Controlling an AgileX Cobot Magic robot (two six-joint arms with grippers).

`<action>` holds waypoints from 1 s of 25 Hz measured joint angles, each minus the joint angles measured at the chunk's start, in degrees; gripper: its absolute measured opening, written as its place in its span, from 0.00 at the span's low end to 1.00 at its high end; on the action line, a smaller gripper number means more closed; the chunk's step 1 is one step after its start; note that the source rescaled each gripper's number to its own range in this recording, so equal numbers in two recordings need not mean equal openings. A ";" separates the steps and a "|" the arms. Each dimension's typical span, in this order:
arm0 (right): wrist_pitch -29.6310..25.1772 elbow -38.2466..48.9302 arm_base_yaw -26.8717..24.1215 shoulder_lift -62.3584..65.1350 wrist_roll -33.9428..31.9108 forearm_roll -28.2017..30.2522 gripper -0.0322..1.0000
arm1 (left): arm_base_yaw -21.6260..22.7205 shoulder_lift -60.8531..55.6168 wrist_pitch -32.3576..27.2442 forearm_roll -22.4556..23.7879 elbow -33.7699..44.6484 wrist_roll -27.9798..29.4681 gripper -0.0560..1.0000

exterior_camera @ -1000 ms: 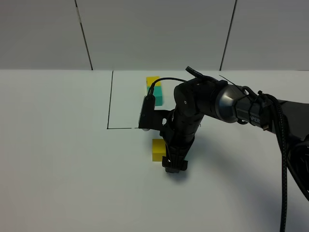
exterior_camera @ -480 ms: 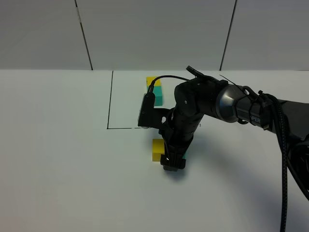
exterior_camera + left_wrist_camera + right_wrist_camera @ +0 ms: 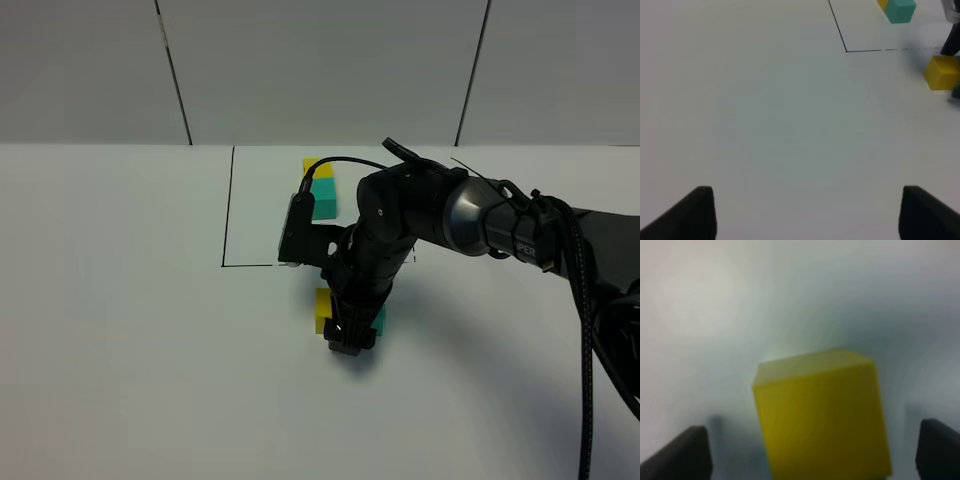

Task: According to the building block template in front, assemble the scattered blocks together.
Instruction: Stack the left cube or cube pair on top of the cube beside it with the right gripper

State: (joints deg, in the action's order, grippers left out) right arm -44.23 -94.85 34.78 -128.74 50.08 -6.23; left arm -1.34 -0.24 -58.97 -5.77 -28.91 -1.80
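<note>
The building block template, a yellow cube (image 3: pixel 317 167) joined to a teal cube (image 3: pixel 323 196), sits inside the thin black drawn rectangle (image 3: pixel 228 205). Just in front of that frame lie the scattered blocks: the yellow cube (image 3: pixel 321 310) (image 3: pixel 820 415) (image 3: pixel 941 73) and the teal cube (image 3: pixel 379 320). My right gripper (image 3: pixel 348 338) (image 3: pixel 810 455) points down between them and hides where they meet. In the right wrist view its open fingers (image 3: pixel 682 452) straddle the yellow cube with gaps on both sides. My left gripper (image 3: pixel 810 215) hovers open over bare table, far from the blocks.
The white table (image 3: pixel 130 350) reaches back to a grey panelled wall (image 3: pixel 320 70). The right arm (image 3: pixel 470 215) with its cables stretches in from the right edge, above the table in front of the drawn frame.
The right gripper has shifted left toward the loose yellow cube, uncovering the teal cube on its right. Its fingers have narrowed a little. The left gripper has not moved.
</note>
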 joint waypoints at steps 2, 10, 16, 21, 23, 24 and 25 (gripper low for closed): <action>0.30 0.00 0.00 -0.39 0.00 0.00 0.64 | 0.00 0.00 0.00 0.00 0.00 0.00 0.88; -0.73 -0.56 0.00 -2.40 0.00 -0.99 0.36 | 0.00 0.00 -0.01 0.00 0.00 0.00 0.88; -1.30 -0.56 0.19 -2.40 0.00 -1.05 0.20 | 0.00 0.00 -0.01 0.00 0.00 0.05 0.88; -1.30 -0.56 0.25 -2.40 0.00 -1.06 0.20 | 0.00 0.00 -0.01 0.00 0.00 0.00 0.88; -1.30 -0.56 0.30 -2.40 0.00 -1.06 0.20 | 0.00 0.00 -0.01 0.00 0.00 0.00 0.88; -1.30 -0.56 0.30 -2.40 0.00 -1.06 0.20 | 0.00 0.00 -0.01 0.00 0.00 0.00 0.88; -1.30 -0.56 0.30 -2.40 0.00 -1.06 0.20 | 0.00 0.00 -0.01 0.00 0.00 0.05 0.88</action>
State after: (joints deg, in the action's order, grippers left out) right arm -45.54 -95.42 35.08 -131.14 50.08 -7.29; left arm -1.34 -0.24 -58.98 -5.77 -28.91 -1.75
